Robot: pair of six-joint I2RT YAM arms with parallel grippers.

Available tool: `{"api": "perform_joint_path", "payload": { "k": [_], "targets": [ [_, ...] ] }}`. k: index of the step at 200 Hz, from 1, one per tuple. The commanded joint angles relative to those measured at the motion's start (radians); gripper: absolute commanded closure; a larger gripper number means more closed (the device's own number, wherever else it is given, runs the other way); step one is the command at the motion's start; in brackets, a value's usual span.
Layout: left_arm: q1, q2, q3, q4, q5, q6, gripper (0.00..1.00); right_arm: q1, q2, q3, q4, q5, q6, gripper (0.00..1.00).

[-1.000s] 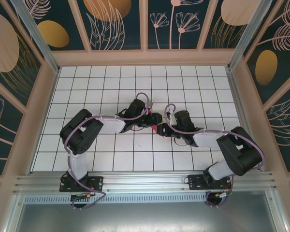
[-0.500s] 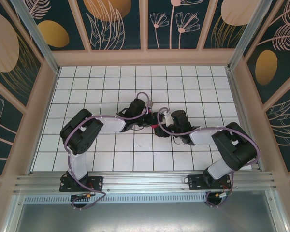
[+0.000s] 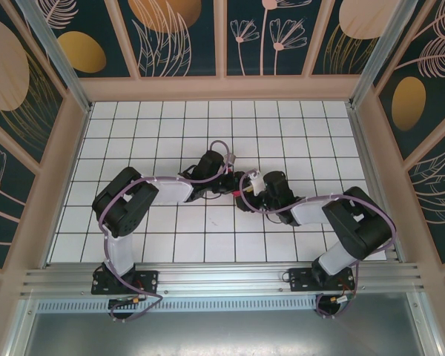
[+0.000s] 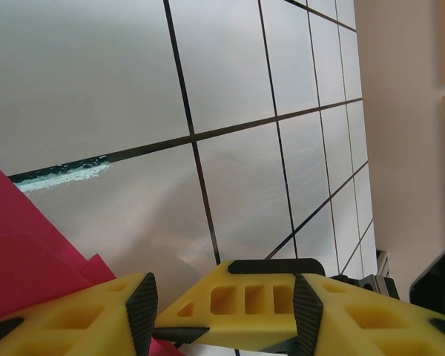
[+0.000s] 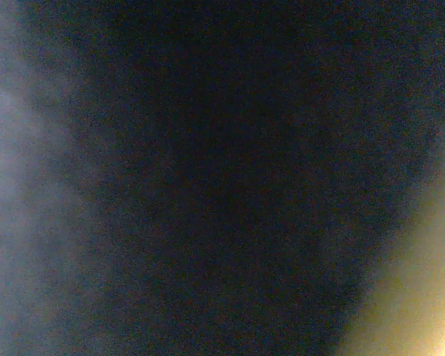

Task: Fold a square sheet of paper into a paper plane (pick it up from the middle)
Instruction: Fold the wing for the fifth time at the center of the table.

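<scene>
Magenta-pink paper point(image 3: 242, 200) shows from above as a small sliver at the middle of the white tiled table point(image 3: 133, 133), caught between the two wrists. To its left the left arm point(image 3: 126, 204) bends in from the metal rail point(image 3: 222, 278) at the near edge; the left gripper point(image 3: 230, 185) sits just beside the sliver, on its far left. To its right the right gripper point(image 3: 249, 191) is just as near, its black body covering most of the sheet; the right arm point(image 3: 356, 226) folds back toward the near right corner. From this height I cannot tell whether either gripper's jaws are apart or together.

The left wrist view gives what the overhead one hides. Here the paper point(image 4: 30, 252) lies flat on the tiles in the lower left corner, one layer lapping over another; its edge runs under the left-hand yellow finger point(image 4: 74, 319). A yellow block point(image 4: 237, 300) with black edging lies just right of that finger, and a further yellow piece point(image 4: 378, 322) lies beyond it. Which of these is the other finger is unclear, so I cannot tell whether the paper is gripped. A chipped whitish streak point(image 4: 67, 172) marks the dark tile line just above the paper.

The right wrist view is a dark blur, pale grey at its left edge and warm yellow at its lower right corner; it settles nothing about that gripper's jaws.
</scene>
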Motion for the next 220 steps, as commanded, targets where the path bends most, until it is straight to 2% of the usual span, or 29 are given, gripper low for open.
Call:
{"api": "perform_joint_path", "payload": {
  "k": [1, 61, 89, 124, 166, 187, 220],
  "targets": [
    [0.001, 0.017, 0.024, -0.011, -0.007, 0.016, 0.46, 0.008, 0.022, -0.022, 0.082, -0.011, -0.018, 0.54],
    [0.0, 0.014, 0.023, -0.013, -0.009, 0.015, 0.46, 0.007, 0.068, -0.023, 0.125, -0.015, -0.012, 0.56],
    [0.001, 0.016, 0.024, -0.013, -0.009, 0.017, 0.46, 0.007, 0.083, -0.019, 0.129, -0.009, -0.014, 0.6],
    [0.0, 0.01, 0.024, -0.019, -0.016, 0.016, 0.46, 0.003, 0.105, -0.007, 0.115, -0.029, 0.003, 0.76],
    [0.002, -0.033, 0.0, -0.021, -0.074, 0.017, 0.45, -0.01, 0.127, -0.008, 0.135, -0.115, 0.103, 0.93],
    [0.005, -0.066, -0.017, -0.004, -0.092, 0.012, 0.44, -0.011, 0.133, -0.02, 0.169, -0.146, 0.171, 0.99],
    [0.011, -0.14, -0.076, 0.041, -0.122, 0.001, 0.42, -0.012, 0.137, -0.04, 0.244, -0.209, 0.315, 1.0]
  ]
}}
